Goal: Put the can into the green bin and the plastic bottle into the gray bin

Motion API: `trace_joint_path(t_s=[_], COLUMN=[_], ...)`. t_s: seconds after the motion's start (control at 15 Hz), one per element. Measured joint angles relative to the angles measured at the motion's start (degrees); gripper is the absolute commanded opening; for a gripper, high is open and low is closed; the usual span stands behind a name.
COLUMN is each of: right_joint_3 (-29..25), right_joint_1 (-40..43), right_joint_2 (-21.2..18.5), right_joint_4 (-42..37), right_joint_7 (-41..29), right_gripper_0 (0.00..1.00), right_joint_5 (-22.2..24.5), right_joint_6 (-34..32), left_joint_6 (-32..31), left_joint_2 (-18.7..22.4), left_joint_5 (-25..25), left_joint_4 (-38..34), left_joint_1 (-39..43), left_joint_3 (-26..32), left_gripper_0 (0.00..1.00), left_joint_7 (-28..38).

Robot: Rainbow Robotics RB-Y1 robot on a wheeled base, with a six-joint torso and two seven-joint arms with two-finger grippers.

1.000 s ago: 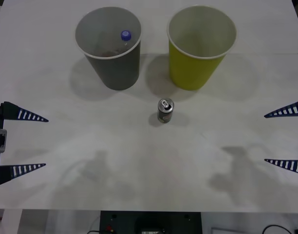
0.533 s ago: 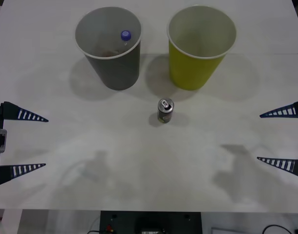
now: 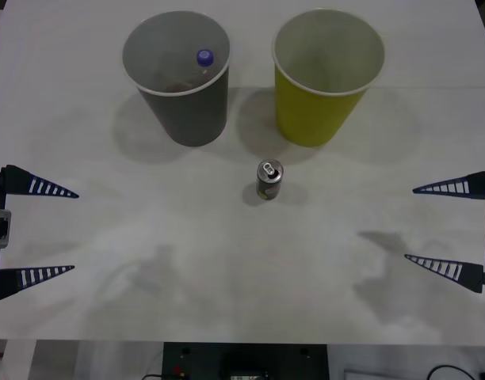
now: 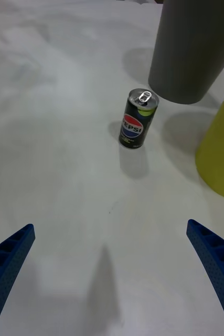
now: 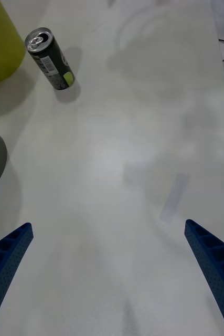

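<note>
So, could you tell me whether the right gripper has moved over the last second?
Yes. The right gripper has slid inward across the table, toward the can, which has stayed put.

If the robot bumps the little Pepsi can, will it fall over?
Probably: the Pepsi can stands upright, tall and slim, so a high bump could tip it. Its round sides suggest it would then roll. The metal wall looks smooth, perhaps slippery.

The can (image 4: 138, 124) looks glossy metal; the table (image 3: 187, 261) seems matt white, perhaps laminate.
</note>
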Motion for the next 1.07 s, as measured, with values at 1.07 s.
trace_joint_path(t_s=[1.07], right_joint_3=[22.54], right_joint_1=[-11.83], right_joint_2=[8.01], right_joint_4=[25.08], right_joint_7=[20.44], right_gripper_0=[1.00], right_joint_5=[-23.52], right_joint_6=[3.53], left_joint_6=[0.00], left_joint_2=[0.00], left_joint_5=[0.00], left_joint_4=[0.00], left_joint_1=[0.00], left_joint_3=[0.00], left_gripper_0=[1.00], left_joint_7=[0.00])
